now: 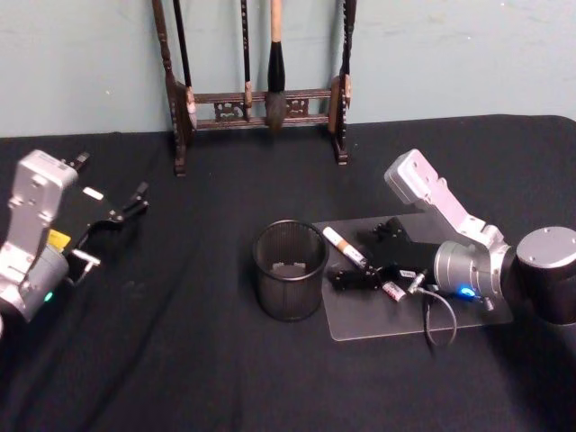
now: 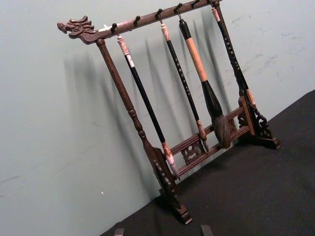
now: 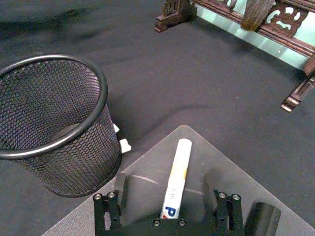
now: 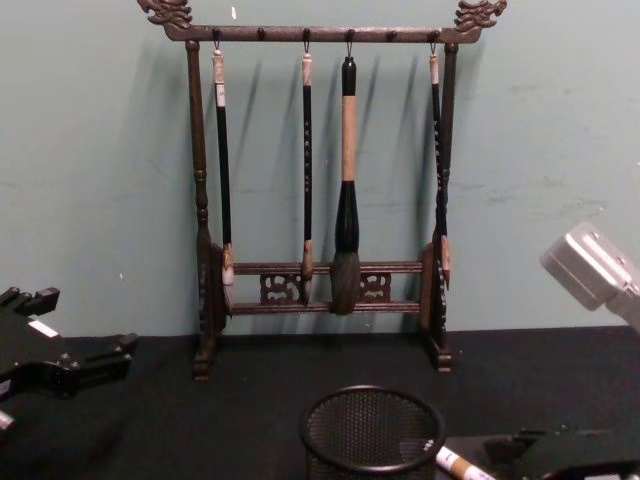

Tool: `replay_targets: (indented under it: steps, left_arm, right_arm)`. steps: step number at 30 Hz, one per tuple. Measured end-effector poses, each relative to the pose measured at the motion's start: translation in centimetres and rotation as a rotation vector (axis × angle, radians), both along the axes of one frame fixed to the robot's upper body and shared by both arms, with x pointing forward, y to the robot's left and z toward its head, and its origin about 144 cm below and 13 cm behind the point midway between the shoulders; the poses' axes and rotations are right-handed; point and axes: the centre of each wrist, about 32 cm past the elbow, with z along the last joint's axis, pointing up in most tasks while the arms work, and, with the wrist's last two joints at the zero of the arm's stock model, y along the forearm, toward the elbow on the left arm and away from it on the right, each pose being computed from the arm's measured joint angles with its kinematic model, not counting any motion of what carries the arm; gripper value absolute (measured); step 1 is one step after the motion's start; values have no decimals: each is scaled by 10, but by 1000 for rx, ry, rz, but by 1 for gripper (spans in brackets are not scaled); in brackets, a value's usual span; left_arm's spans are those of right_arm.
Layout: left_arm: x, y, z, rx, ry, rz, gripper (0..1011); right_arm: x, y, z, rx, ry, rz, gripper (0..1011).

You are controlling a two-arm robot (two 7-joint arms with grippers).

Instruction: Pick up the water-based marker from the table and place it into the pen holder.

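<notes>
The water-based marker (image 1: pixel 345 247), white with an orange band, lies on a grey mat (image 1: pixel 405 315) on the black table (image 1: pixel 180 360), just right of the pen holder (image 1: pixel 290 270). My right gripper (image 1: pixel 358 256) is low over the mat and open. In the right wrist view its fingers (image 3: pixel 118 187) stand on either side of the marker (image 3: pixel 177 172) without touching it, with the pen holder (image 3: pixel 54 123) beside it. The chest view shows the pen holder (image 4: pixel 372 430) and the marker's tip (image 4: pixel 455 465). My left gripper (image 1: pixel 126 211) rests open at the far left, away from these things.
A tall dark wooden rack (image 1: pixel 256 99) hung with brushes stands at the back of the table against the wall, behind the pen holder. Two small white bits (image 3: pixel 122 142) lie at the pen holder's base. Bare black cloth lies between the left gripper and the pen holder.
</notes>
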Motion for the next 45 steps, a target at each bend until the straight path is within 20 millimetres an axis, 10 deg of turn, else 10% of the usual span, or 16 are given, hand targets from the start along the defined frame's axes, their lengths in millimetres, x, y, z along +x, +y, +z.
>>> replay_targets:
  steps: [28,45]
  left_arm:
    - [0,0,0,0,0,0,1001]
    - [0,0,0,0,0,0,1001]
  right_arm:
    - [-2,0,-2,-4,3,-4,991]
    - [-1,0,-1,-4,2,-4,507]
